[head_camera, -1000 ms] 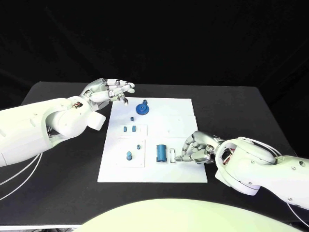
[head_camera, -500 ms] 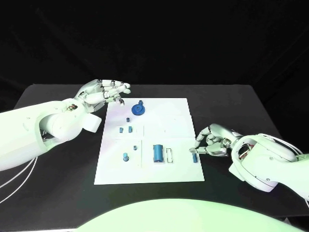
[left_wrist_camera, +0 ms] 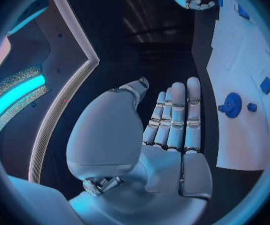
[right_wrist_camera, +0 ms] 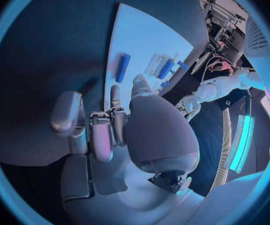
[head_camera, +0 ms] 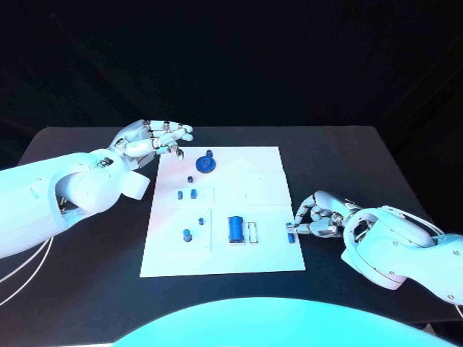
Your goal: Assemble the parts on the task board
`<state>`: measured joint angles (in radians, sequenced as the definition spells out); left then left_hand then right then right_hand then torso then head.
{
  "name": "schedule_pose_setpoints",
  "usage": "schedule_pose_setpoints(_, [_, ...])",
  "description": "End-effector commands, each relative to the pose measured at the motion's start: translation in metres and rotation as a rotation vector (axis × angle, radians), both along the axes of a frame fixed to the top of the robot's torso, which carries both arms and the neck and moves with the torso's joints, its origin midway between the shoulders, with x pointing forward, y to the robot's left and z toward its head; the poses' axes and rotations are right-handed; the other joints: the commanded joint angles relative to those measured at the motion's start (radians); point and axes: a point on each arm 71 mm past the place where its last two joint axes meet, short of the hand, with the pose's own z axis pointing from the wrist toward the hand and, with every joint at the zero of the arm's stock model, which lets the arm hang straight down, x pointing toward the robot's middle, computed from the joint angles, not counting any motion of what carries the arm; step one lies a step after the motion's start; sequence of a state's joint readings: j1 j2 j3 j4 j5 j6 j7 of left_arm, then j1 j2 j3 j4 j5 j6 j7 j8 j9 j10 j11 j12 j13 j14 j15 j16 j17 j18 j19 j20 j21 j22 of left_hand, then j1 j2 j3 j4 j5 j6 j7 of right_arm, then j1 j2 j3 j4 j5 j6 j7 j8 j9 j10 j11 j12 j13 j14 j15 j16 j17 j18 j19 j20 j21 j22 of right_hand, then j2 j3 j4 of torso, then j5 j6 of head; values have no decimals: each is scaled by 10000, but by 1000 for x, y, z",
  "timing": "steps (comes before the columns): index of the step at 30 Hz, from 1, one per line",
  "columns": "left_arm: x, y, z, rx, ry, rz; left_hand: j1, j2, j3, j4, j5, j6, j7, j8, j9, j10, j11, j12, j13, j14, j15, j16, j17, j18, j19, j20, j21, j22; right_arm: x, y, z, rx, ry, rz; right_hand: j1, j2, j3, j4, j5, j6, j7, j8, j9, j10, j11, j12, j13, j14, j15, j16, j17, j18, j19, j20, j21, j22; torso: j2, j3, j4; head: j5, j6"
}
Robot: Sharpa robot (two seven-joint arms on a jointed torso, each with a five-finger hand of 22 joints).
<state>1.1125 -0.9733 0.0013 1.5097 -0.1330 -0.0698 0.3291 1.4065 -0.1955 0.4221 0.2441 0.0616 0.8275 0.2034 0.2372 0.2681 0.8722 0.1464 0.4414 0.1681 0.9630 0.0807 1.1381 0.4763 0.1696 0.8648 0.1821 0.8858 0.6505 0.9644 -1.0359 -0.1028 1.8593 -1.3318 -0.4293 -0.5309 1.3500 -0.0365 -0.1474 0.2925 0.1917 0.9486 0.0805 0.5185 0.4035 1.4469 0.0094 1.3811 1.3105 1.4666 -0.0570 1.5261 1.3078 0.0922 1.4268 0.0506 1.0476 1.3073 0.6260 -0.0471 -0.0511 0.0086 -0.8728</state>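
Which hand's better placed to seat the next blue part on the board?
Right, probably. The right hand already reaches for a small blue part at the task board's right edge. The left hand hovers off the far left corner, holding nothing visible.

From my seat at the controls, the black table (head_camera: 336,155) ran from nine to three o'clock across the head view. The white task board (head_camera: 252,166) lay flat on it at the centre, its long sides running twelve to six. I saw bare black surface at three and nine o'clock of the board, and a strip at twelve.
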Motion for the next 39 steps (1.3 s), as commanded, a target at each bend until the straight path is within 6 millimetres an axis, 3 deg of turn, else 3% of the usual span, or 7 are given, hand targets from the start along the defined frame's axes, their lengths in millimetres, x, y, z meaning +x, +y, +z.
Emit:
schedule_pose_setpoints(1, [-1, -2, 1, -171, -27, -121, 108, 26, -49, 19, 49, -13, 10, 50, -14, -39, 2, 37, 12, -79, -2, 52, -13, 144, 82, -20, -68, -17, -1, 1, -4, -400, 43, 107, -126, 12, -67, 10, -34, 99, 7, 51, 11, -23, -21, -45, 857, 763, 7, -17, 1190, -22, 12, 32, 6, 529, 16, -4, 23, -9, 2])
schedule_pose_setpoints(17, [-1, -1, 0, -129, 18, -156, 108, 26, -49, 19, 49, -13, 10, 50, -14, -39, 2, 37, 12, -79, -2, 52, -13, 144, 82, -20, -68, -17, -4, 8, -21, -898, 709, 491, 62, 59, -86, -34, -14, 195, -65, 126, 33, -20, -84, -55, 857, 759, -40, -24, 1176, -14, 4, -3, -52, 524, -1, -27, 0, 32, 2])
schedule_pose_setpoints(22, [-2, -1, 0, -123, 24, -163, 117, 32, -58, 30, 48, -12, 11, 51, -16, -46, 2, 39, 11, -81, -1, 50, -16, 143, 86, -21, -74, -21, -6, 11, -26, -1123, 851, 696, 531, 86, -32, -60, -3, 193, -103, 148, 29, -24, -123, -72, 857, 759, -80, -27, 1178, -15, 5, -44, -81, 539, -2, -15, -10, 33, 2])
schedule_pose_setpoints(29, [-2, 0, 0, -265, 224, -79, 109, 67, -64, 66, 50, -11, 14, 52, -19, -52, 5, 43, 11, -82, 1, 49, -19, 142, 91, -21, -83, -26, -6, 12, -29, -1250, 913, 731, 1121, 129, 451, -32, 33, 235, -157, 141, -18, -32, -174, -93, 862, 759, -123, -33, 1174, -15, 10, -86, -120, 564, 0, -10, -3, 27, 2])
schedule_pose_setpoints(30, [-2, 1, 0, -272, 238, -70, 109, 73, -64, 70, 50, -11, 14, 51, -20, -53, 5, 43, 11, -82, 1, 49, -19, 142, 92, -21, -83, -26, -6, 13, -29, -1250, 916, 740, 1543, 172, 713, -150, 65, 237, -201, 129, -36, -40, -212, -101, 864, 759, -156, -34, 1176, -9, 7, -106, -145, 564, -3, -12, -6, 24, 2])
schedule_pose_setpoints(34, [-2, 1, 0, -289, 272, -69, 109, 73, -64, 70, 50, -11, 14, 51, -20, -53, 5, 43, 11, -82, 1, 49, -19, 142, 92, -21, -83, -26, -7, 15, -29, -1206, 887, 752, 2057, -70, 1451, -49, 58, 313, -200, 69, -125, -47, -218, -112, 880, 760, -164, -35, 1185, -17, 18, -138, -161, 606, -1, -18, 1, 26, 2])
schedule_pose_setpoints(39, [-2, 1, 0, -289, 283, -71, 109, 73, -64, 70, 50, -11, 14, 51, -20, -53, 5, 43, 11, -82, 1, 49, -19, 142, 92, -21, -83, -26, -7, 16, -27, -961, 756, 567, 2264, -141, 2000, -55, 64, 388, -224, 54, -170, -19, -240, -82, 919, 764, -183, -30, 1205, -25, 38, -152, -131, 652, -5, -20, -5, 30, 2])
